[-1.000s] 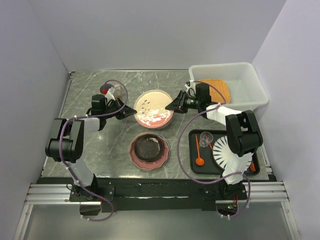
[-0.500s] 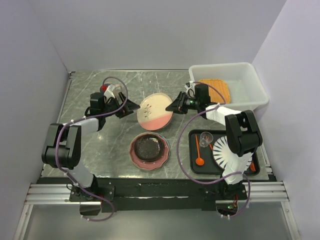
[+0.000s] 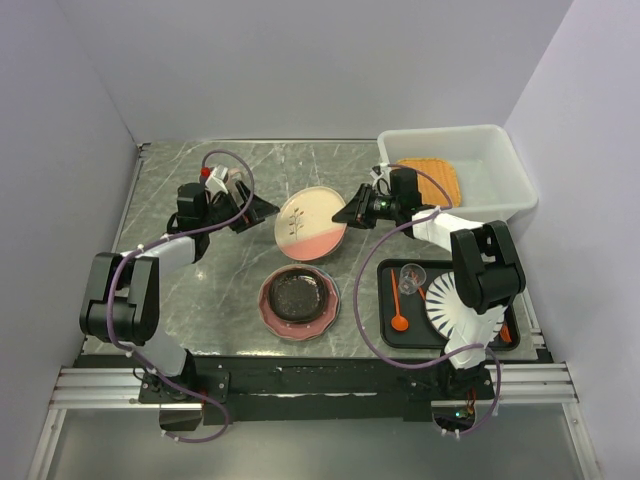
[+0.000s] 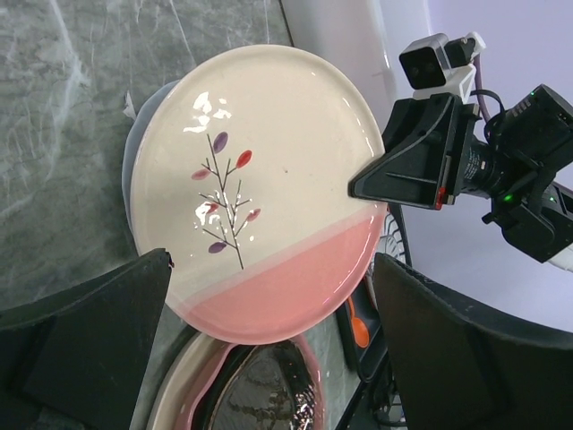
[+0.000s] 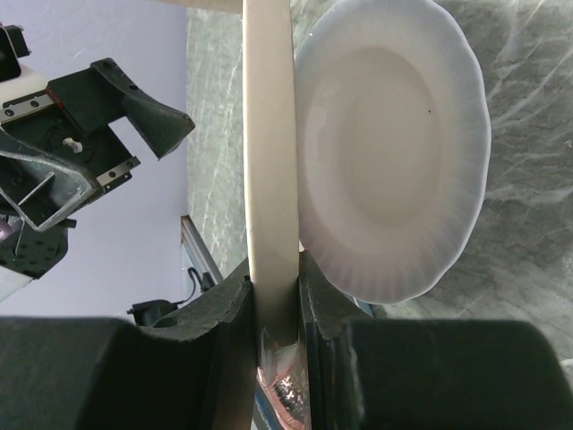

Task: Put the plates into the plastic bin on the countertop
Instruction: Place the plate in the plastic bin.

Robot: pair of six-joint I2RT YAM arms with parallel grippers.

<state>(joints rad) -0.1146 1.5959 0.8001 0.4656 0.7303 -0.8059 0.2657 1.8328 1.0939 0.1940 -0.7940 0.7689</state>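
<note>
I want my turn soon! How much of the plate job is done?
Done: the orange plate lies in the plastic bin. In hand: the right gripper pinches the floral plate by its rim, tilted up; the left gripper is open beside it. Left: the white plate and the black speckled plate on a pink plate over a pale-rimmed one wait on the countertop.

At the middle of the worktop point(image 3: 200, 290) a tilted plate point(image 3: 312, 226) stands over a flat plate point(image 5: 394, 152). Nearer lie stacked plates point(image 3: 298, 301), the tray point(image 3: 386, 285) to their right, the bin point(image 3: 516, 196) behind it holding a lone plate point(image 3: 433, 180).
</note>
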